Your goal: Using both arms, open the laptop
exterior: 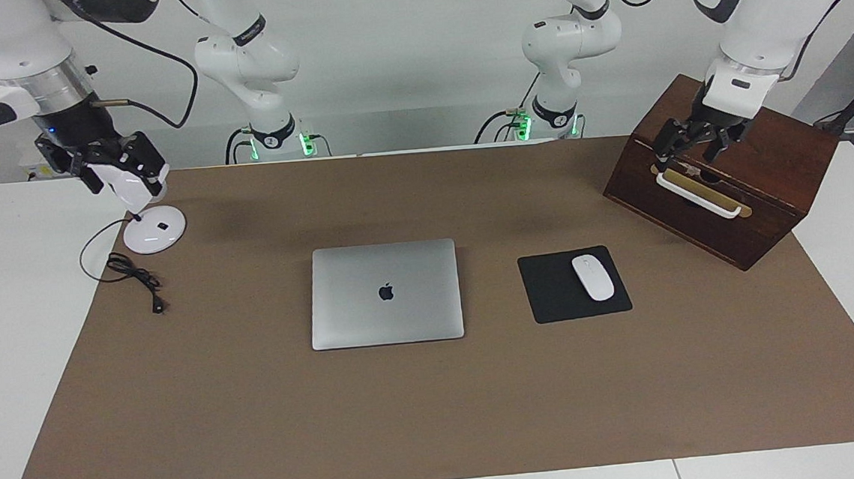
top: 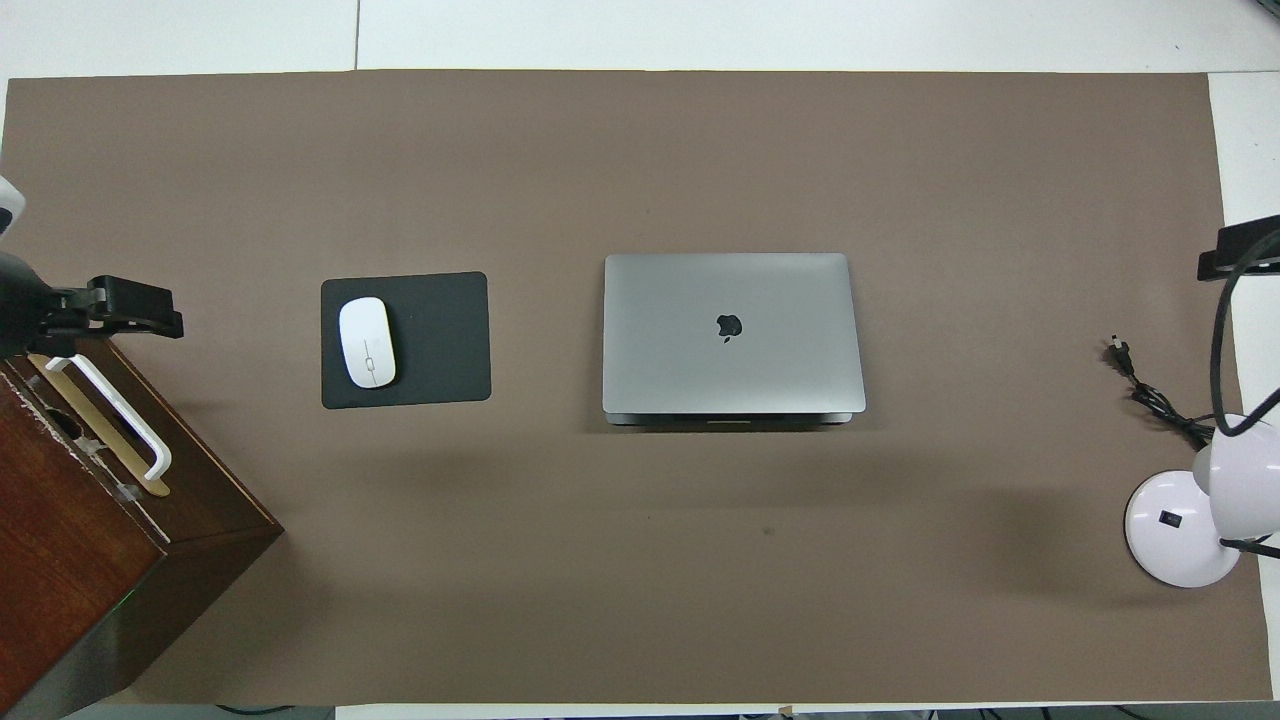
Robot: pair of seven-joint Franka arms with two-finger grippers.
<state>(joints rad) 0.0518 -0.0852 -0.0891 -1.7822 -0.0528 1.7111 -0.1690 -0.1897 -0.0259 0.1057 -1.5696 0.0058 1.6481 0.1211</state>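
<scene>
Two arms move, both raised at the table ends. Laptop [exterior: 385, 293] lies shut, flat on the brown mat [exterior: 439, 411] mid-table, beside the black mouse pad [exterior: 558, 290] with white mouse [exterior: 593, 277], toward the left arm's end. Left gripper [exterior: 691, 147] hangs over the wooden box [exterior: 754, 194], jaws spread wide, empty. Right gripper [exterior: 118, 171] hovers over the white lamp [exterior: 154, 230], holding nothing; it's fully open.

Silver-grey laptop [exterior: 385, 293], black mouse pad [exterior: 574, 284], white mouse [exterior: 593, 277], brown mat [exterior: 438, 404].
</scene>
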